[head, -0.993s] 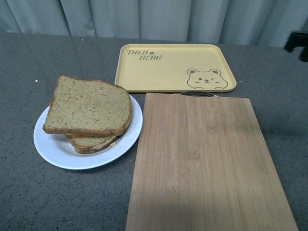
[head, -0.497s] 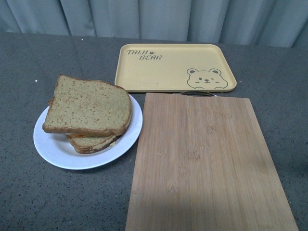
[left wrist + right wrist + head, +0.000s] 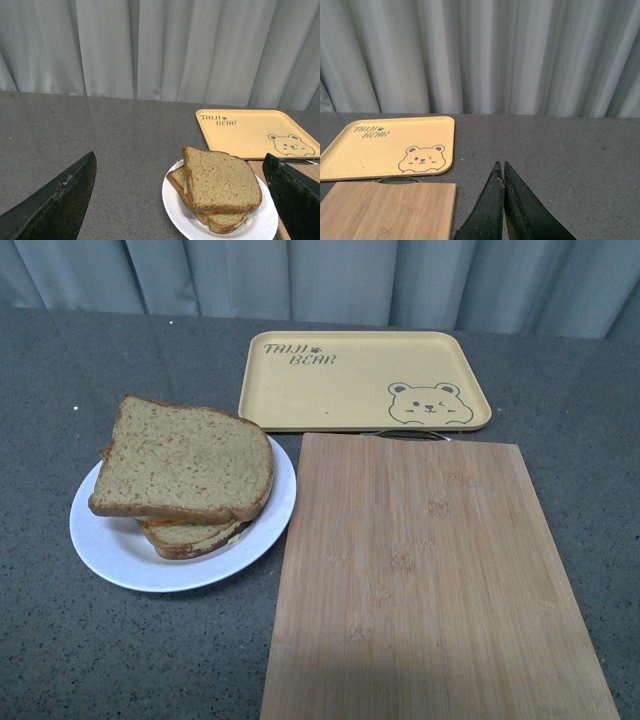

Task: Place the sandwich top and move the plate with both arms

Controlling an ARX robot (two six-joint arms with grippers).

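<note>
Two jaws of left gripper (image 3: 178, 157): spread wide, empty
Right gripper (image 3: 501, 167): jaws pressed together, empty
Sandwich top (image 3: 185, 460): on stacked slices (image 3: 190, 535), ahead between left jaws
Plate (image 3: 120, 550): white, under the slices

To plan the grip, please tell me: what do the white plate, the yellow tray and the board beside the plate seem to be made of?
The plate looks like glazed ceramic or melamine: plain white, smooth rim. The tray seems to be matte plastic: even yellow, printed bear. The board appears to be bamboo or wood: pale parallel grain strips, matte.
</note>
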